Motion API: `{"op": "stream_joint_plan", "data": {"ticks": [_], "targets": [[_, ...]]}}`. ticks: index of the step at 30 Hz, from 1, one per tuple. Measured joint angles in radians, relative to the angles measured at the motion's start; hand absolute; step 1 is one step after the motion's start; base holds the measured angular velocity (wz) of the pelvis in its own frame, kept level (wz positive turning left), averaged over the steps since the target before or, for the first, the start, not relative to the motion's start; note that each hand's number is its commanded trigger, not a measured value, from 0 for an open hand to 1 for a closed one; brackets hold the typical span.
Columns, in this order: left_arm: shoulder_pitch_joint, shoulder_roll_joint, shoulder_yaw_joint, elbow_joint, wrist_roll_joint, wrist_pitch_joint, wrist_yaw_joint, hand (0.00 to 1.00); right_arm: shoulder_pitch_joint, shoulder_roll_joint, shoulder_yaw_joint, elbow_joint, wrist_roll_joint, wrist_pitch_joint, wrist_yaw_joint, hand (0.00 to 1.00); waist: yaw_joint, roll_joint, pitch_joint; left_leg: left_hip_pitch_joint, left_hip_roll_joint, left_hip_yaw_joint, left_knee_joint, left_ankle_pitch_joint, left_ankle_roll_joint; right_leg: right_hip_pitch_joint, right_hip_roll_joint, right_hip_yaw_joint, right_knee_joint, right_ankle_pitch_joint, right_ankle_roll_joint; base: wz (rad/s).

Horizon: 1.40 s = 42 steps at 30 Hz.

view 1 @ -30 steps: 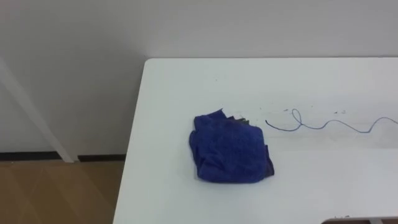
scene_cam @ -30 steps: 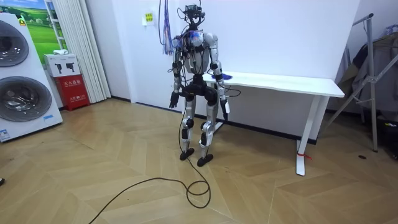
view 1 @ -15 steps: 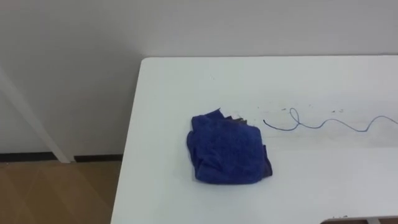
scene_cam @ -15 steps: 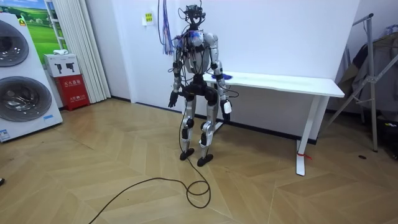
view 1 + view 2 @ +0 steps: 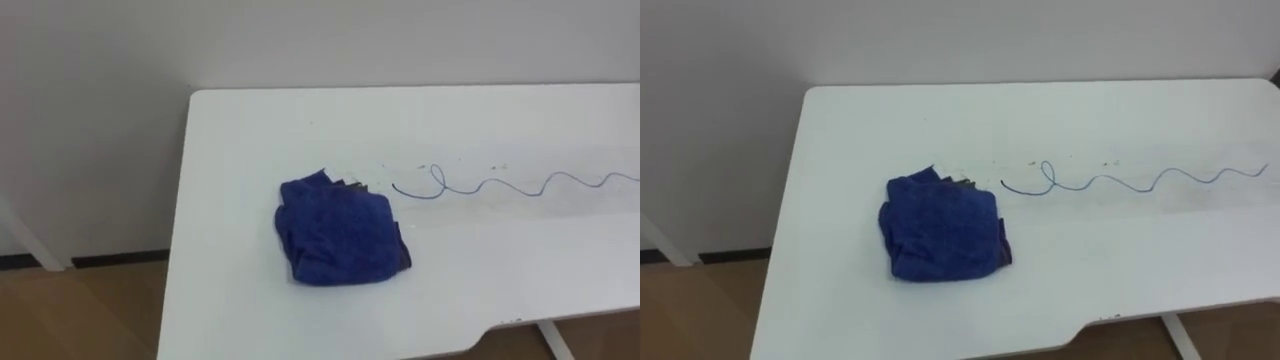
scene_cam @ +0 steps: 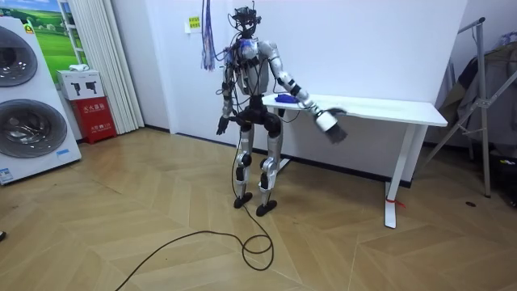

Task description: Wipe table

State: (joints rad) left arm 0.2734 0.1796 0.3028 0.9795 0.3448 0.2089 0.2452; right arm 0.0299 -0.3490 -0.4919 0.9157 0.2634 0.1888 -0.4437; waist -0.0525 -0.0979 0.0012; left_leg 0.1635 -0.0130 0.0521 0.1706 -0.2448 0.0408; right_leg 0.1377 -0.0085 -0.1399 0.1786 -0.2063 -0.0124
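Dark blue cloth [image 5: 340,232], fuzzy terry look, bunched into a rough square lump with folds and a darker edge on its right side. It lies loose on the white surface [image 5: 250,130], near the surface's left end, about midway between the back and front edges, with nothing touching it. A thin blue wavy line [image 5: 480,187] is drawn on the surface. It starts just right of the cloth's upper right corner, makes one small loop, then squiggles off to the right. A few tiny dark specks sit along the line. The surface's front edge curves inward at the lower right.
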Motion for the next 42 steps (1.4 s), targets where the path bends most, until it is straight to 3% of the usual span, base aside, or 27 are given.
{"op": "stream_joint_plan", "data": {"ticks": [3, 4, 10, 14, 17, 20, 24, 33, 37, 42], "targets": [[-0.001, -0.001, -0.039, 0.001, 0.011, -0.020, 0.001, 0.00, -0.033, 0.004, 0.046, -0.239, -0.130, -0.013, -0.050, 0.00, 0.010, 0.000, -0.0024, -0.016, 0.000, 0.001, 0.001, 0.001, 0.002, -0.018, 0.001, 0.004, 0.011, 0.001, -0.001, -0.01], [0.002, 0.001, -0.054, 0.002, 0.011, -0.020, 0.001, 0.00, -0.033, 0.005, 0.084, -0.324, -0.188, -0.027, -0.063, 0.00, 0.016, 0.003, 0.0011, -0.018, 0.000, 0.001, 0.000, 0.001, 0.002, -0.018, 0.002, 0.004, 0.008, 0.001, -0.002, 0.00], [0.006, -0.007, -0.105, -0.020, 0.010, -0.020, -0.001, 0.00, -0.029, 0.031, 0.240, -0.728, -0.496, -0.038, -0.055, 0.00, 0.055, 0.016, 0.0036, -0.015, 0.002, 0.000, 0.000, 0.001, 0.001, -0.021, 0.002, 0.001, 0.006, 0.001, -0.002, 0.00], [0.009, -0.012, -0.150, -0.052, 0.011, -0.033, 0.001, 0.00, -0.029, 0.055, 0.337, -0.853, -0.614, -0.072, -0.022, 0.00, 0.071, 0.030, 0.0009, -0.015, 0.002, -0.005, -0.004, 0.002, 0.001, -0.017, -0.001, 0.000, 0.005, 0.001, -0.002, 0.07], [0.009, -0.011, -0.163, -0.065, 0.017, -0.052, 0.008, 0.00, -0.031, 0.057, 0.423, -0.898, -0.674, -0.079, 0.015, 0.00, 0.116, 0.031, 0.0001, -0.014, 0.002, -0.006, -0.005, 0.002, 0.001, -0.016, -0.003, 0.000, 0.005, 0.001, -0.002, -0.03], [0.002, -0.012, -0.204, -0.052, 0.017, -0.059, 0.011, 0.00, -0.059, 0.058, 0.514, -0.916, -0.782, -0.088, 0.060, 0.00, 0.125, 0.035, 0.0006, -0.012, 0.001, -0.008, -0.005, 0.002, 0.001, -0.009, -0.006, -0.002, 0.004, 0.001, -0.002, 0.03], [-0.006, -0.011, -0.217, -0.051, 0.021, -0.080, 0.010, 0.00, -0.082, 0.070, 0.603, -0.962, -0.918, -0.104, 0.122, 0.00, 0.169, 0.034, -0.0005, -0.017, 0.001, -0.013, -0.005, 0.002, 0.001, -0.009, -0.007, -0.009, -0.008, 0.002, -0.002, 0.01], [-0.043, -0.008, -0.275, -0.038, 0.020, -0.101, 0.008, 0.00, -0.099, 0.071, 0.850, -0.966, -0.978, -0.127, 0.241, 0.00, 0.204, 0.029, 0.0040, -0.034, 0.001, -0.047, -0.005, 0.002, 0.001, -0.010, -0.007, -0.040, -0.012, 0.002, -0.002, 0.13], [-0.055, -0.007, -0.276, -0.037, 0.021, -0.101, 0.009, 0.00, -0.099, 0.072, 0.868, -0.935, -1.007, -0.129, 0.268, 0.00, 0.201, 0.020, 0.0122, -0.038, -0.001, -0.059, -0.004, 0.002, 0.001, -0.009, -0.009, -0.053, -0.013, 0.002, -0.002, 0.05], [-0.060, -0.007, -0.303, -0.037, 0.019, -0.101, 0.010, 0.00, -0.069, 0.071, 0.877, -0.849, -1.071, -0.122, 0.320, 0.00, 0.197, 0.018, 0.0115, -0.038, -0.001, -0.062, -0.004, 0.002, 0.001, -0.004, -0.009, -0.057, -0.013, 0.002, -0.002, 0.06]]}}
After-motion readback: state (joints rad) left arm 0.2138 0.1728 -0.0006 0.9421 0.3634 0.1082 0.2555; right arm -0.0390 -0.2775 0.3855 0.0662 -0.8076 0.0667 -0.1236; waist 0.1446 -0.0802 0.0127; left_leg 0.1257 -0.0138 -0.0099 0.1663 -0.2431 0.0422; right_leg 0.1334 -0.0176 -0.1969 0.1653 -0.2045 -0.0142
